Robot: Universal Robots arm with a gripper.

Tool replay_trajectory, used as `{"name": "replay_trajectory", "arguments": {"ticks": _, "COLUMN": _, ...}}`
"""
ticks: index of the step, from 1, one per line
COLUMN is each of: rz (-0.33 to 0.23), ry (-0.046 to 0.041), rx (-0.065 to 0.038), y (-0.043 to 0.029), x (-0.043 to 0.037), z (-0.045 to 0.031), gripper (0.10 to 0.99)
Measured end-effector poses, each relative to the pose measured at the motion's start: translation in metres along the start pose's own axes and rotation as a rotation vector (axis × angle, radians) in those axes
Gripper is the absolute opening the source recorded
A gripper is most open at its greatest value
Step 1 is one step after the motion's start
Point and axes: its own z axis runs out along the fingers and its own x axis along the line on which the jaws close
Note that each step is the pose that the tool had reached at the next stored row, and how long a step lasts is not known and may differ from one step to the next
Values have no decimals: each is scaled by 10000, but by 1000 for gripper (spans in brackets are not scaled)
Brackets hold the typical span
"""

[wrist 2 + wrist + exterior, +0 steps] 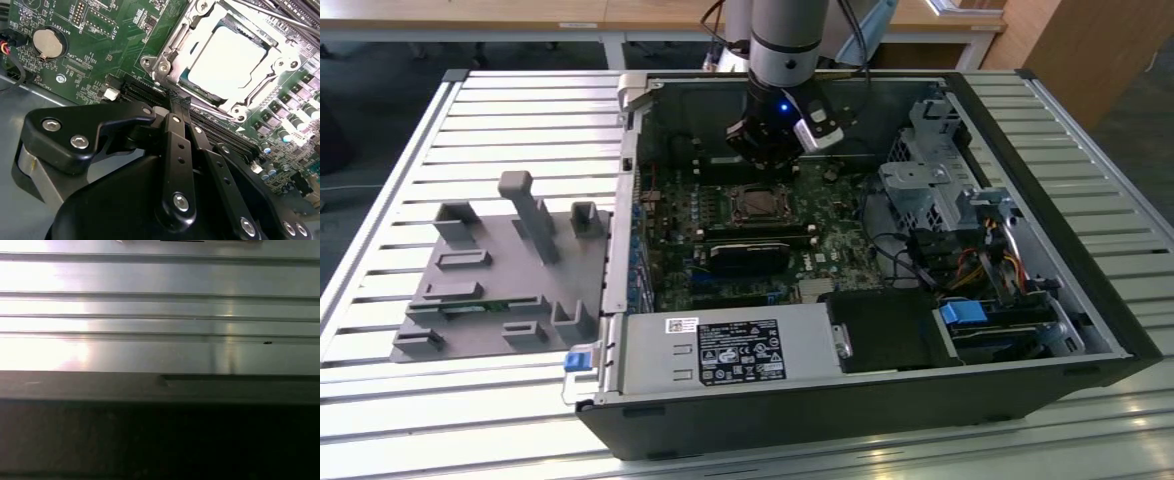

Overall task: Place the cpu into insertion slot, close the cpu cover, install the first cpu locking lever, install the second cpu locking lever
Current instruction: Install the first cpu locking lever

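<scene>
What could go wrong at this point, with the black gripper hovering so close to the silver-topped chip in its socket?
The black gripper sits just beside the socket, so a small drift could scrape the silver metal cover frame or the square silver-topped cpu. The black memory slots lie directly beneath its fingers and could be struck. The round silver coin battery nearby looks less exposed.

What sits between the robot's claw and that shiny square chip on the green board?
In the second wrist view, long black slots run across the green board between the gripper and the cpu.

Grey tubular arm (790,35), black wrist with blue light; black gripper (175,107) linkages, silver screws.
</scene>
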Motion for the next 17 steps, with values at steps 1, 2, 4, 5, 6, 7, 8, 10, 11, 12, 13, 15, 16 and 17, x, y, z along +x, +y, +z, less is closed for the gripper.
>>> {"name": "replay_trajectory", "arguments": {"ticks": 1, "rz": 1, "ry": 1, "rx": 11, "y": 0, "x": 0, "z": 4, "gripper": 106}}
{"name": "replay_trajectory", "arguments": {"ticks": 2, "rz": 1, "ry": 2, "rx": 15, "y": 0, "x": 1, "z": 4, "gripper": 106}}
{"name": "replay_trajectory", "arguments": {"ticks": 4, "rz": 1, "ry": 2, "rx": 16, "y": 0, "x": 1, "z": 4, "gripper": 106}}
{"name": "replay_trajectory", "arguments": {"ticks": 5, "rz": 1, "ry": 2, "rx": 15, "y": 0, "x": 1, "z": 5, "gripper": 106}}
{"name": "replay_trajectory", "arguments": {"ticks": 6, "rz": 1, "ry": 1, "rx": 14, "y": 0, "x": 0, "z": 5, "gripper": 106}}
{"name": "replay_trajectory", "arguments": {"ticks": 7, "rz": 0, "ry": 0, "rx": 15, "y": 0, "x": 0, "z": 8, "gripper": 106}}
{"name": "replay_trajectory", "arguments": {"ticks": 8, "rz": 0, "ry": -2, "rx": 18, "y": 1, "x": 0, "z": 12, "gripper": 106}}
{"name": "replay_trajectory", "arguments": {"ticks": 10, "rz": 1, "ry": 0, "rx": 26, "y": 0, "x": 0, "z": 17, "gripper": 106}}
{"name": "replay_trajectory", "arguments": {"ticks": 11, "rz": 1, "ry": 0, "rx": 28, "y": 1, "x": 0, "z": 21, "gripper": 106}}
{"name": "replay_trajectory", "arguments": {"ticks": 12, "rz": 1, "ry": 0, "rx": 31, "y": 1, "x": 0, "z": 25, "gripper": 106}}
{"name": "replay_trajectory", "arguments": {"ticks": 13, "rz": 1, "ry": 2, "rx": 37, "y": 1, "x": 1, "z": 28, "gripper": 106}}
{"name": "replay_trajectory", "arguments": {"ticks": 15, "rz": 2, "ry": 4, "rx": 55, "y": 1, "x": 1, "z": 33, "gripper": 106}}
{"name": "replay_trajectory", "arguments": {"ticks": 16, "rz": 1, "ry": 4, "rx": 63, "y": 1, "x": 1, "z": 36, "gripper": 106}}
{"name": "replay_trajectory", "arguments": {"ticks": 17, "rz": 1, "ry": 3, "rx": 73, "y": 2, "x": 1, "z": 39, "gripper": 106}}
